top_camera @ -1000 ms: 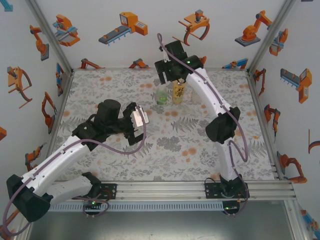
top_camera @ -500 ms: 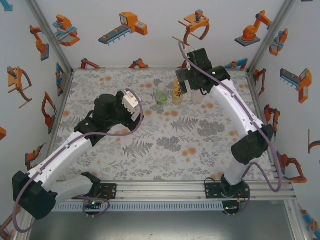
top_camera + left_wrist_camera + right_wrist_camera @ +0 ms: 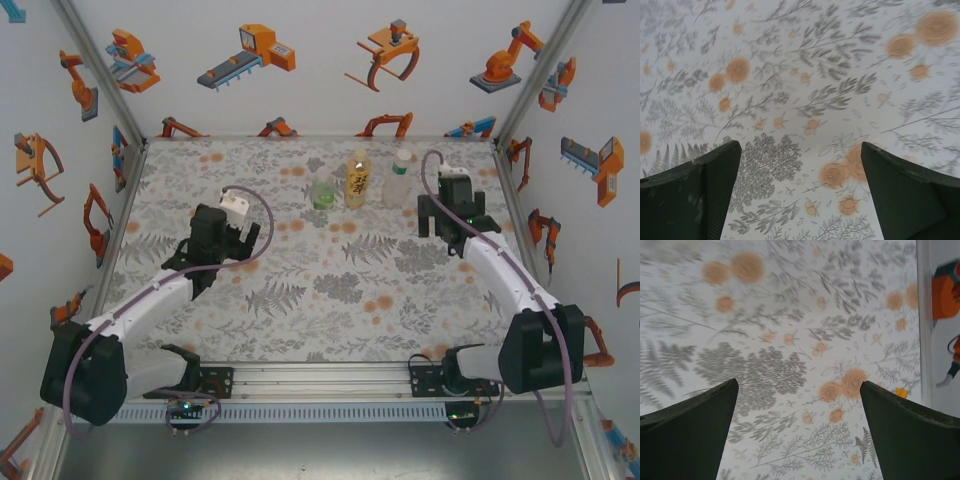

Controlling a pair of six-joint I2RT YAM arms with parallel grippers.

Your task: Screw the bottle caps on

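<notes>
Three bottles stand in a row at the back middle of the table: a short green-tinted one (image 3: 322,194), a yellow one (image 3: 358,183) and a clear one with a white-green label (image 3: 397,184). A small pale cap sits on top of the yellow bottle (image 3: 359,157) and of the clear bottle (image 3: 402,156). My right gripper (image 3: 447,222) hangs to the right of the row, apart from it. Its fingers are open over bare cloth in the right wrist view (image 3: 799,382). My left gripper (image 3: 213,250) is left of the bottles, open and holding nothing (image 3: 800,145).
The floral tablecloth (image 3: 330,290) covers the table. Printed walls close the back and both sides. The right wall and its metal edge strip (image 3: 924,315) run near my right gripper. An aluminium rail (image 3: 330,378) with both arm bases lines the near edge.
My right gripper has let go at the yellow bottle's top, opened wide and pulled back to the right. My left arm has drawn back to the left, its gripper staying open.
</notes>
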